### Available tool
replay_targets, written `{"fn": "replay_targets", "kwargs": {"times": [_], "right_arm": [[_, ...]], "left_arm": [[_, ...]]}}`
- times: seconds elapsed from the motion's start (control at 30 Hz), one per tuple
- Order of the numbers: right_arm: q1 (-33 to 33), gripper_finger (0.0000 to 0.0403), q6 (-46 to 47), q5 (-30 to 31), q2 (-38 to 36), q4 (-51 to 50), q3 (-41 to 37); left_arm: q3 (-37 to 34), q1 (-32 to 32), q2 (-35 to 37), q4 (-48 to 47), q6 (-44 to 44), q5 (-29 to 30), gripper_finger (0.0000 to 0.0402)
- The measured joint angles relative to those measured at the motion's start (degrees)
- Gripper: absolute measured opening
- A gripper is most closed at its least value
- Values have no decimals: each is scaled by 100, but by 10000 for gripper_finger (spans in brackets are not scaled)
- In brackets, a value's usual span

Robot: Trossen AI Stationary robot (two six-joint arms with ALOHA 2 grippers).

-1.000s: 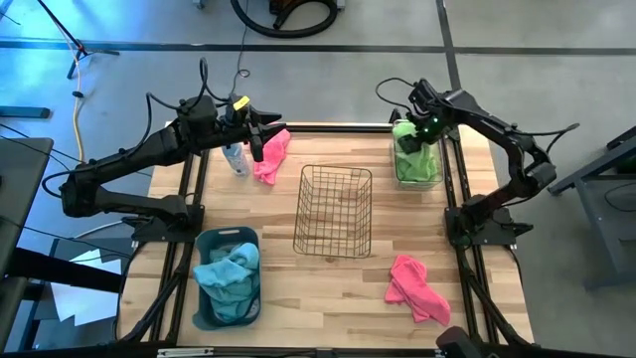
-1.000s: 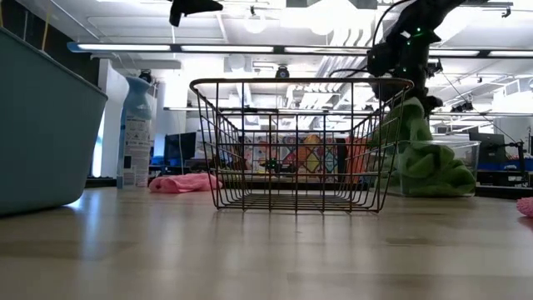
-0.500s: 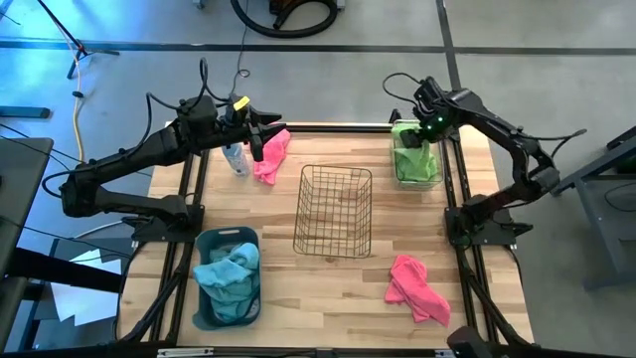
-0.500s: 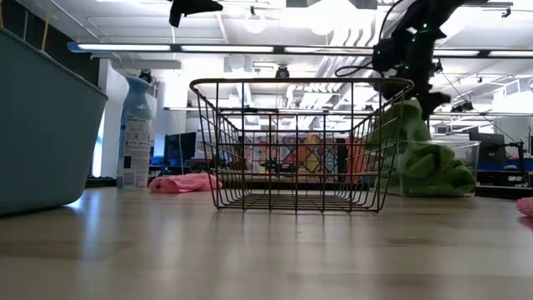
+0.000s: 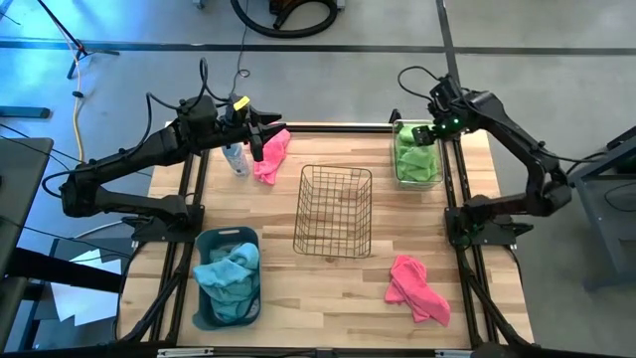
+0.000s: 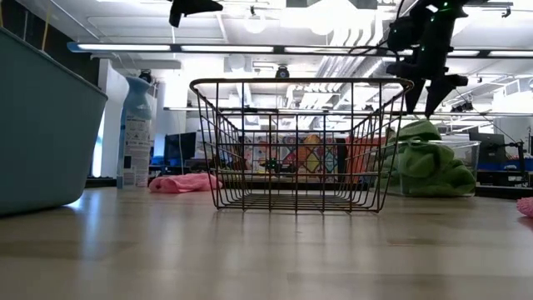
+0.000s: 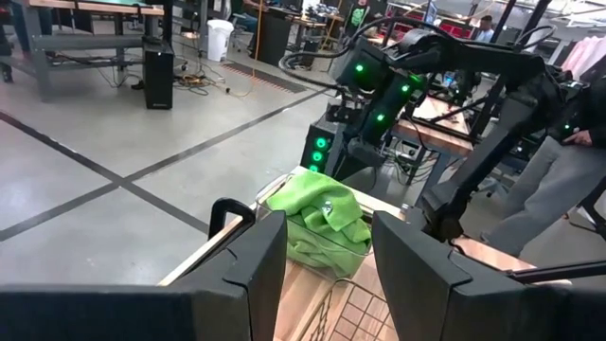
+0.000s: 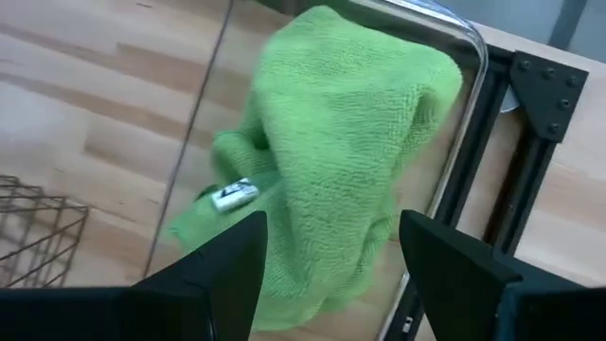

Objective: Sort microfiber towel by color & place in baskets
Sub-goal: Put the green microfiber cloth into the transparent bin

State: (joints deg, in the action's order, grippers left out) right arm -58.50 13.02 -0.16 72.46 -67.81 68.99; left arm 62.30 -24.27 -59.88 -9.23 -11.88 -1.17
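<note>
A green towel (image 8: 350, 123) lies heaped in the clear plastic bin (image 5: 440, 167) at the table's far right corner. My right gripper (image 5: 430, 135) hangs open just above it, touching nothing; in the low view my right gripper (image 6: 429, 90) is clear of the green heap (image 6: 425, 162). One pink towel (image 5: 270, 154) lies on the table at the far left beside a pale spray bottle (image 5: 236, 157). My left gripper (image 5: 260, 139) waits open high above that towel. A second pink towel (image 5: 417, 288) lies at the near right. The copper wire basket (image 5: 335, 211) stands mid-table.
The grey-blue tub (image 5: 229, 276) at the near left holds teal towels. Black frame rails (image 5: 452, 189) run along both sides of the table. Bare wood shows between the wire basket and the tub, and along the near edge.
My right gripper has risen and drawn a little toward the table's right edge. The green towel, which stood peaked at the fingers, has dropped and settled into the clear bin.
</note>
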Motion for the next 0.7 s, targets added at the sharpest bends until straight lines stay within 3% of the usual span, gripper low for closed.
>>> {"fn": "replay_targets", "kwargs": {"times": [0.13, 0.23, 0.43, 0.6, 0.7], "right_arm": [[18, 230, -242, -329, -72, 61, 0], [95, 196, -524, -371, 13, 142, 2], [153, 21, -1528, 11, 734, -39, 592], [151, 11, -2555, 903, 1579, -581, 1240], [163, 6, -3326, 1012, 1951, -783, 1362]], "left_arm": [[0, 0, 0, 0, 0, 4, 145], [0, 0, 0, 1, -4, 15, 145], [0, 0, 0, 2, -152, 15, 145], [0, 31, 0, 2, -157, 15, 145], [0, 90, 0, 2, -155, 13, 145]]}}
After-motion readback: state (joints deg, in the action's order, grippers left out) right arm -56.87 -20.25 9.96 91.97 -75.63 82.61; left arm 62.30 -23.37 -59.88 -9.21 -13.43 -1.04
